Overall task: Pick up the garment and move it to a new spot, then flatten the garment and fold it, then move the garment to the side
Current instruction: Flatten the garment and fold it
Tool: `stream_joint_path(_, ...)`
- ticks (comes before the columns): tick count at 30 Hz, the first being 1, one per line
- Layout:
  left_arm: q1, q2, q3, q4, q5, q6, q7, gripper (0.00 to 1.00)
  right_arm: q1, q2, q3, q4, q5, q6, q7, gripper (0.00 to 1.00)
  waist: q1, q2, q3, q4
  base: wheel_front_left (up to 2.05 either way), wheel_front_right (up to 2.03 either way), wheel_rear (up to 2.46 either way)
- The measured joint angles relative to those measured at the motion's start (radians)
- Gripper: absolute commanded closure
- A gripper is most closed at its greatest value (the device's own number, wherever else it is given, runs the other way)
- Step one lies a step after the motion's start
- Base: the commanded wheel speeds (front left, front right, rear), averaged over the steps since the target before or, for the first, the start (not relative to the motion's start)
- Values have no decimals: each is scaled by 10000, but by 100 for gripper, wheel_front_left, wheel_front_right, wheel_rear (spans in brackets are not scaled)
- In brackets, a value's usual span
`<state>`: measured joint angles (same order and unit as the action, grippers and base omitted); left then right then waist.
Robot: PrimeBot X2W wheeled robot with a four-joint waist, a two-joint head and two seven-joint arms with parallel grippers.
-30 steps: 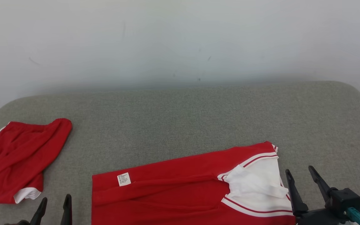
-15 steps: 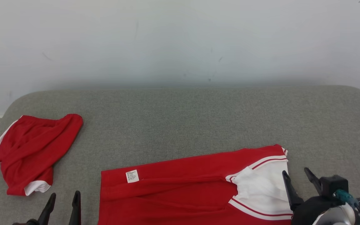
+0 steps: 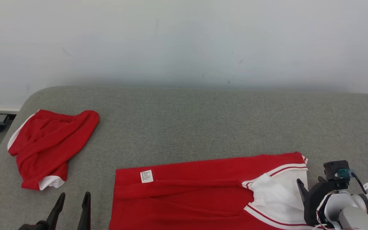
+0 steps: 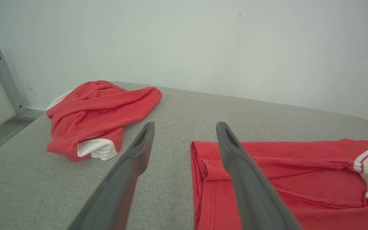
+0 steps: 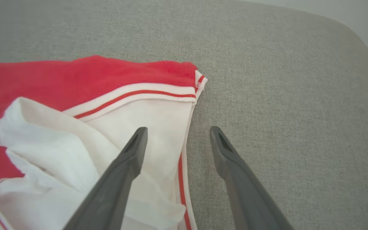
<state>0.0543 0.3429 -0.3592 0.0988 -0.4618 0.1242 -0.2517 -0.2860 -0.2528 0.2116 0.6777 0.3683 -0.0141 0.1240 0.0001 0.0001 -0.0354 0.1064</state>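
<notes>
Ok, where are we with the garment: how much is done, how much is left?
Looks done: the red garment lies spread flat on the grey surface, possibly already folded once lengthwise. In hand: nothing gripped; the left gripper stands open by its hem end, the right gripper open over its white-trimmed end. Left: finish folding, then move it aside. A crumpled red piece lies at the left.

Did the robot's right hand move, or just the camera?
Yes. Against the red and white garment, the right hand has shifted left, toward it: one finger now hangs over its white edge.
</notes>
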Motion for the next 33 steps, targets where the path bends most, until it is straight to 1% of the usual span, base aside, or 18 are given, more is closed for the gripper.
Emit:
stream_joint_path(6,10,8,-31,-12,71,0,0,0,-612,58,153,959,2,69,834,0,0,0,13,165,0,0,0)
stream_joint_path(11,4,2,-65,-44,100,0,0,0,-711,242,197,1737,67,48,1574,0,0,0,53,291,0,0,0)
stream_joint_path(16,13,10,-19,-71,100,0,0,0,-1011,255,284,2205,86,6,2155,0,0,-1,121,381,0,0,0)
stream_joint_path(17,25,17,15,-81,98,0,0,0,-1078,270,322,2242,86,13,2213,14,-1,-1,134,376,0,0,0)
stream_joint_path(18,22,25,27,-79,98,0,0,0,-1139,276,355,2261,86,96,2266,14,-1,-1,149,369,0,0,0)
stream_joint_path(19,22,21,29,-79,98,0,-2,0,-1146,284,339,2268,102,144,2282,66,-1,-1,157,362,0,0,0)
stream_joint_path(20,22,12,27,-79,98,0,-2,0,-1149,295,336,2284,123,165,2282,93,0,0,164,358,0,0,0)
stream_joint_path(21,22,8,27,-79,98,0,0,0,-1173,320,336,2305,144,238,2282,100,-1,-1,171,353,0,0,0)
stream_joint_path(24,31,6,67,-82,92,0,0,0,-1349,420,368,2353,190,309,2286,100,-1,-1,201,326,0,0,0)
stream_joint_path(29,36,0,196,-79,61,0,0,0,-1433,297,324,2445,190,372,2171,100,0,0,249,230,0,0,0)
stream_joint_path(31,42,0,234,-79,54,0,-2,0,-1546,73,207,2531,190,357,2077,100,0,0,261,166,0,0,0)
stream_joint_path(33,48,-12,245,-71,46,0,0,0,-1547,-290,-35,2617,222,194,1927,100,0,0,274,106,0,0,0)
